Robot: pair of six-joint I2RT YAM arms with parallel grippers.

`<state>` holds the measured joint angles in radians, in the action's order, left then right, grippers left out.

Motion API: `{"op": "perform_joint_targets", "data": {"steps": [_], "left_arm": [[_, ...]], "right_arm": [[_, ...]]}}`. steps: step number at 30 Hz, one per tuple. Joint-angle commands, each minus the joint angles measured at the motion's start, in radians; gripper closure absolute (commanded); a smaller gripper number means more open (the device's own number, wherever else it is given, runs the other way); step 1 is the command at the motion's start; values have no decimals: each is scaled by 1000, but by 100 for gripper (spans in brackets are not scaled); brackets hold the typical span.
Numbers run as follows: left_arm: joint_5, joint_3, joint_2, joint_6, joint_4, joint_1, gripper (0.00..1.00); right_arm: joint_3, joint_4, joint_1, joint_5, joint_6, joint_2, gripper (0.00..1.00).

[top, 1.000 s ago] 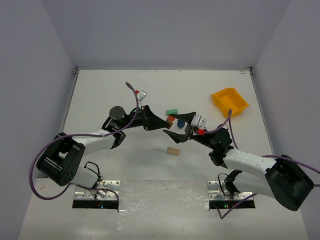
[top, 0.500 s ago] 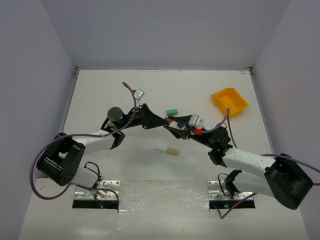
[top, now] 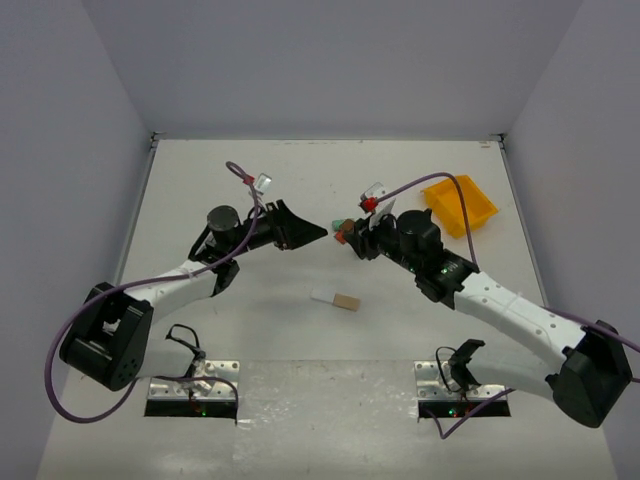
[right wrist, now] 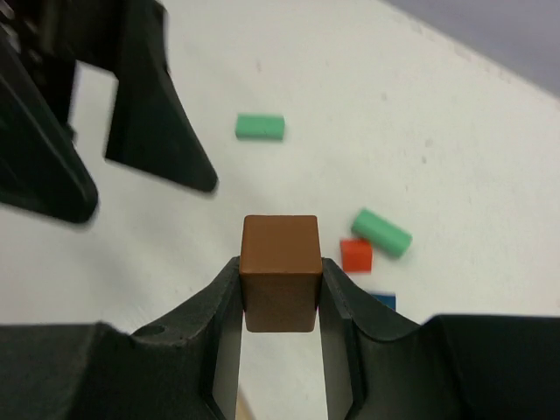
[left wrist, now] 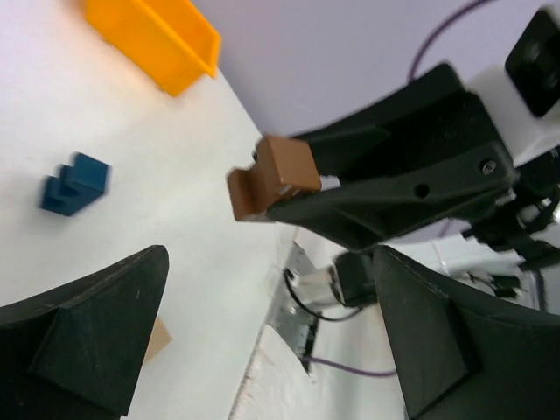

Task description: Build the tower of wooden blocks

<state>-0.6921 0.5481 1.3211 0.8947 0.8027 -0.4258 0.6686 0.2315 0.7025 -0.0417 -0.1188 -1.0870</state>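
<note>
A brown block [right wrist: 280,262] is pinched between the fingers of my right gripper [right wrist: 280,273], held in the air above the table. From the left wrist the same brown block [left wrist: 276,175] shows at the tip of the right gripper's black fingers [left wrist: 394,188]. My left gripper [top: 308,235] stands wide open just left of it, holding nothing. On the table below lie two mint green blocks [right wrist: 260,127] [right wrist: 381,232], a red block [right wrist: 355,255] and a blue block [left wrist: 74,182]. In the top view my right gripper [top: 349,235] meets the left near the table's middle.
A yellow bin [top: 459,203] sits at the back right. A tan block [top: 346,302] with a small white piece [top: 322,297] beside it lies nearer the arm bases. Purple cables loop over both arms.
The left gripper has opened and drawn back to the left. The right gripper has shut on the brown block and its arm has swung round toward the back.
</note>
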Motion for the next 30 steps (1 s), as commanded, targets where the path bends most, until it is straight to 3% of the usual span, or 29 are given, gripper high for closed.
{"op": "perform_joint_targets", "data": {"steps": [1,12,25,30], "left_arm": [[219,55,-100,-156,-227,69,0],[337,49,-213,-292,-382,108,0],[353,0,-263,-312,-389,155,0],[353,0,-261,-315,-387,159,0]], "right_arm": [[56,-403,-6,298,-101,-38,89],[100,-630,-32,334,-228,-245,93],[151,-527,-37,328,-131,-511,91],[144,-453,-41,335,-116,-550,86]]}}
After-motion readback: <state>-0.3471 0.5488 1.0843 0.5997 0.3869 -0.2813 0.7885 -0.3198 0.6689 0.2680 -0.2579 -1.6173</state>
